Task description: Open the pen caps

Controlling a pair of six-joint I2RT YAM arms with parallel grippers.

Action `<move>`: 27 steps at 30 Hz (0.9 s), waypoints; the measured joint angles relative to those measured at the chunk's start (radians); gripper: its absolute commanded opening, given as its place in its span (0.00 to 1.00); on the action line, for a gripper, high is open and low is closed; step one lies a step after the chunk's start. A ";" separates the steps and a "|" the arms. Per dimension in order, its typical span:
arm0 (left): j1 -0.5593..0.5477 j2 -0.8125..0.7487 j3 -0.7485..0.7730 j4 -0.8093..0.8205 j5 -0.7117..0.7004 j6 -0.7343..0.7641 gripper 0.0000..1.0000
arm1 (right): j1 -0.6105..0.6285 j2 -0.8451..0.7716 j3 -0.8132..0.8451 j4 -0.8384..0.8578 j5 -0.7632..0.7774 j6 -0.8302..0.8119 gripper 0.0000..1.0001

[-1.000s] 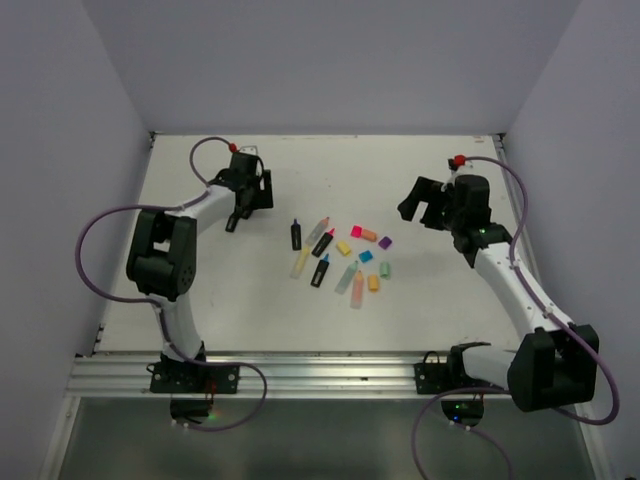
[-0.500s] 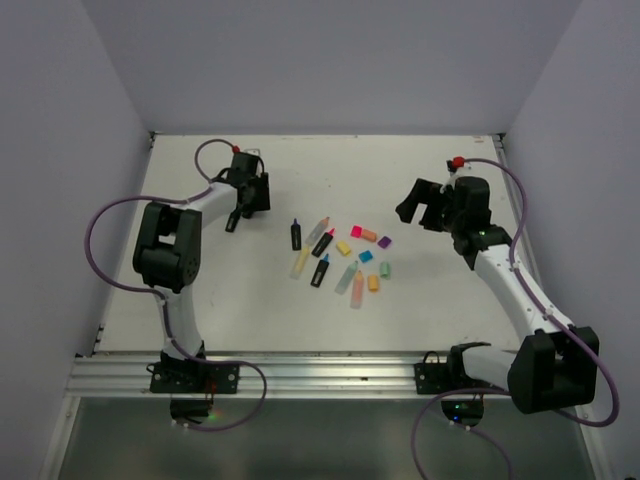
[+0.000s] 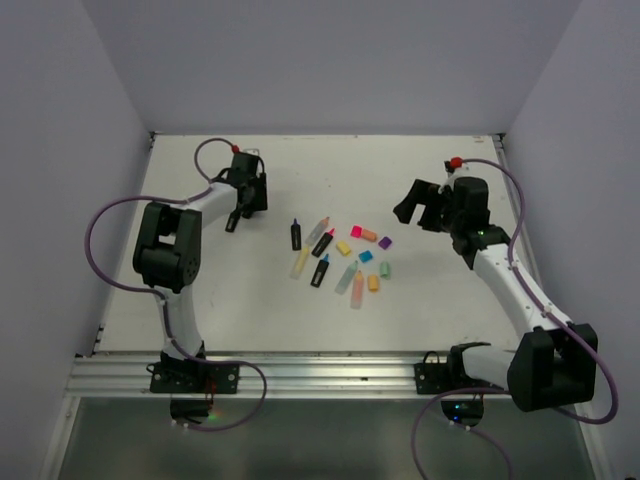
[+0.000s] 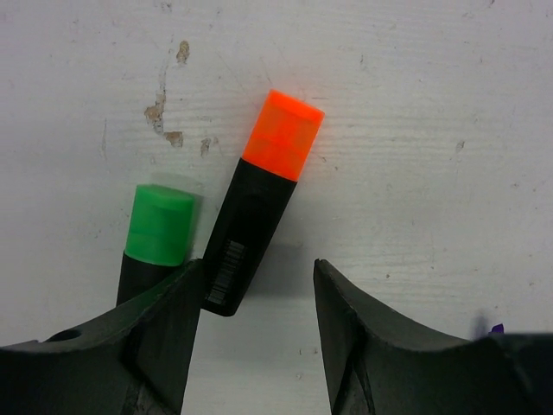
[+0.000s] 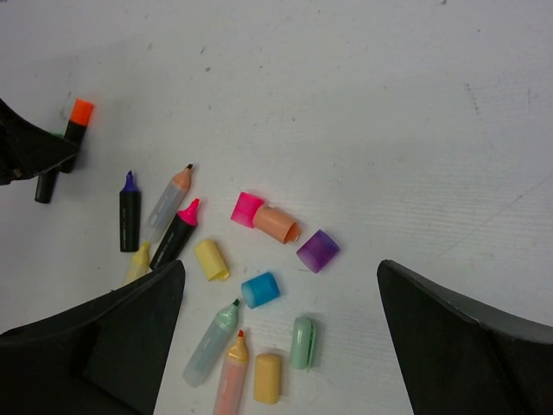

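Left tool (image 4: 257, 266) shifted; orange cap (image 4: 282, 136) (blocky) still on.

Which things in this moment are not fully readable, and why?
Left wrist: green-capped pen, body behind a jaw of the left gripper.
Left wrist: purple speck at the other jaw's edge, unidentifiable.
Right wrist: yellow pen, lower end behind a jaw of the right gripper.
Right wrist: that green-capped pen, mostly behind the left gripper.
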 measured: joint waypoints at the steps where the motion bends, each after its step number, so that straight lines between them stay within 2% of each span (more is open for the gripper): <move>1: 0.000 0.000 0.001 0.000 -0.003 0.006 0.57 | 0.000 0.000 -0.003 0.003 -0.002 0.000 0.98; 18: 0.006 0.103 0.128 -0.091 0.027 0.045 0.54 | 0.000 0.001 -0.011 0.006 -0.016 0.002 0.99; 22: 0.007 0.105 0.132 -0.104 0.042 0.058 0.41 | 0.000 0.004 -0.011 0.006 -0.019 0.002 0.99; 23: 0.007 0.105 0.132 -0.105 0.048 0.060 0.34 | 0.000 0.007 -0.011 0.007 -0.019 0.002 0.99; 25: 0.008 0.105 0.132 -0.104 0.059 0.060 0.26 | 0.000 0.013 -0.011 0.008 -0.025 0.003 0.98; 26: 0.007 0.105 0.131 -0.103 0.066 0.060 0.17 | 0.000 0.016 -0.011 0.009 -0.029 0.003 0.99; 27: 0.007 0.105 0.130 -0.101 0.071 0.057 0.16 | 0.000 0.018 -0.011 0.009 -0.034 0.003 0.98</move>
